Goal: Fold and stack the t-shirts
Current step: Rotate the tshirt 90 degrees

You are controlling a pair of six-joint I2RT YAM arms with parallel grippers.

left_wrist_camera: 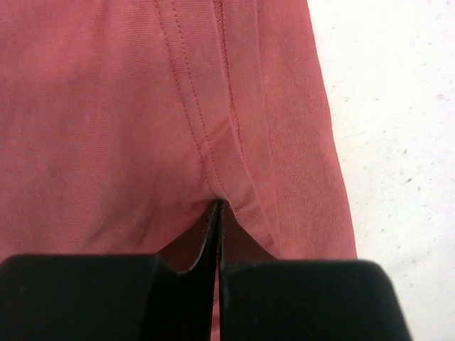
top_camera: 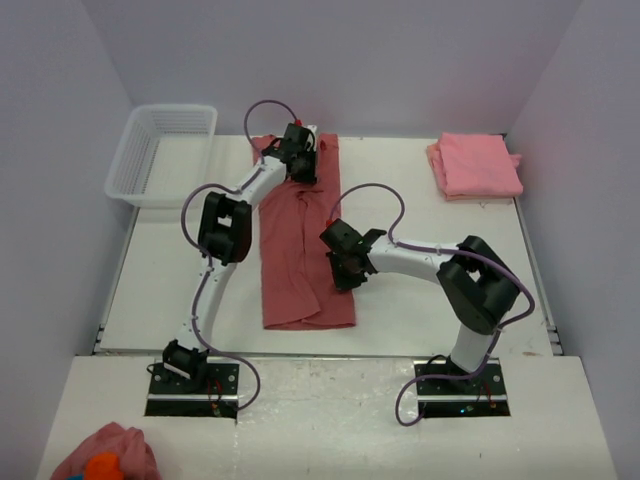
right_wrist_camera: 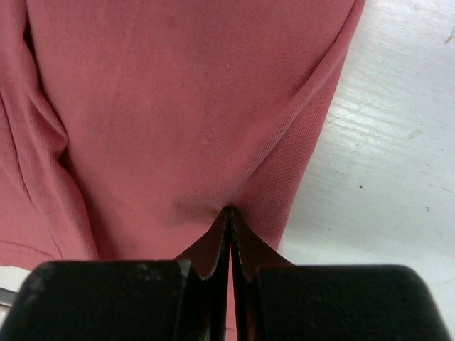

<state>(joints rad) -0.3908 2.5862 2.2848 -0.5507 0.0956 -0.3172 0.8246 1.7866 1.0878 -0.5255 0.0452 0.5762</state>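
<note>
A dusty rose-red t-shirt (top_camera: 300, 250) lies folded into a long narrow strip down the middle of the table. My left gripper (top_camera: 300, 160) is at the strip's far end, shut on the t-shirt's cloth (left_wrist_camera: 106, 128) beside a stitched hem. My right gripper (top_camera: 343, 268) is at the strip's right edge, a little past its middle towards the near end, shut on a pinch of the t-shirt (right_wrist_camera: 178, 106). A lighter salmon pink t-shirt (top_camera: 477, 166) lies folded at the far right corner.
A white mesh basket (top_camera: 160, 152) stands at the far left. A small pink cloth lump with an orange patch (top_camera: 105, 455) lies at the near left, off the table top. Bare white table (top_camera: 160, 290) shows on both sides of the strip.
</note>
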